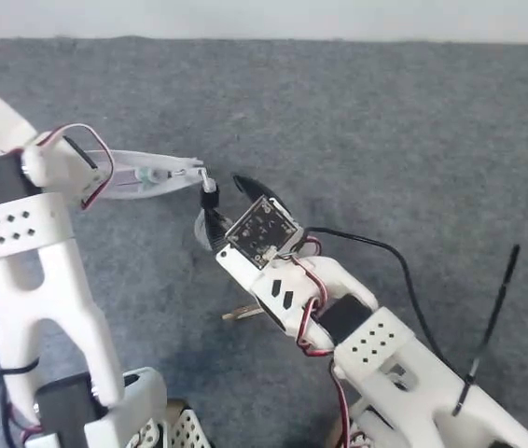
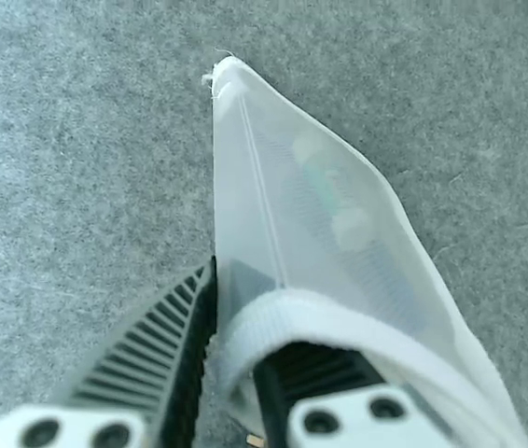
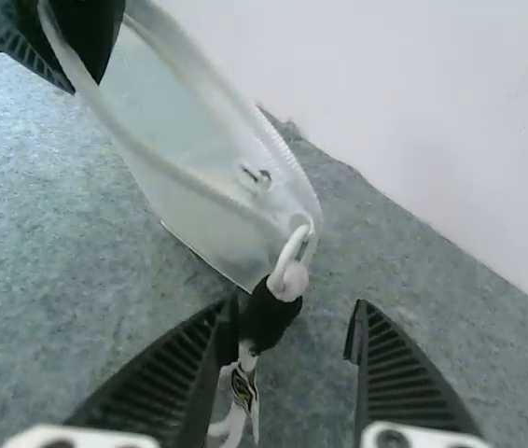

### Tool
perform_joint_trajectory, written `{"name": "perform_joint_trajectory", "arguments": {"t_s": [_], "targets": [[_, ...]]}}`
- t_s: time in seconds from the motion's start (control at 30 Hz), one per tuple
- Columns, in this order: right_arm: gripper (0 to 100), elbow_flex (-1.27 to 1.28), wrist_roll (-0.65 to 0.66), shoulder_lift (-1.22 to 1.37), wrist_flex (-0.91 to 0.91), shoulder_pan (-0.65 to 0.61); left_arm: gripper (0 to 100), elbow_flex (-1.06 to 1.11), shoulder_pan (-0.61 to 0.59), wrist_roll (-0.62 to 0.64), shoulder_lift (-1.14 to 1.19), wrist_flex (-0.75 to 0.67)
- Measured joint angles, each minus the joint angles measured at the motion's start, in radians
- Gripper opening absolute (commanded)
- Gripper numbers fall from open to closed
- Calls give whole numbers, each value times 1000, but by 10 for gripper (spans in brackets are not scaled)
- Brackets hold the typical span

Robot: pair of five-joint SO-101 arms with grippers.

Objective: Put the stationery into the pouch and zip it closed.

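Two arms meet over the grey felt-covered counter [image 1: 385, 121]. Your left gripper [image 2: 236, 322] is clamped on one end of the translucent white pouch [image 2: 283, 149], at its thick white rim, and holds it up by that end. Whether the pouch's lower edge touches the counter is unclear. Pale stationery [image 2: 339, 201] shows faintly through the pouch wall, already inside. Your right gripper [image 3: 292, 322] sits at the pouch's other end with its jaws apart. The zip pull [image 3: 278, 289], a white cord loop ending in a black tab, hangs between the jaws, against one and apart from the other.

Expect the pouch to be light, thin and floppy. It will probably fold or swing rather than resist a tug, so the left gripper's hold on the stiffer rim is what you pull against. The zip pull is small and dangles freely, so it may slide aside as the jaws come together. Take it by the black tab, not the thin cord, and draw along the zip line, not across it.
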Motion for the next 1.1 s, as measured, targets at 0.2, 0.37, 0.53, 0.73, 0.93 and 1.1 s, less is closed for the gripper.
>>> {"name": "perform_joint_trajectory", "arguments": {"t_s": [0.2, 0.37, 0.53, 0.73, 0.93, 1.1], "targets": [[188, 0, -146, -49, 35, 106, 9, 0, 0, 0, 0, 0], [188, 0, -190, -74, 118, 164, 9, 0, 0, 0, 0, 0], [188, 0, -192, -112, 229, 167, 9, 0, 0, 0, 0, 0], [190, -15, -192, -120, 422, 167, 9, 0, -2, 0, 0, 0], [188, -74, -192, -52, 508, 166, 9, 0, -94, 0, 0, -23], [188, -80, -158, 34, 508, 112, 9, 0, -150, 0, 0, -28]]}}
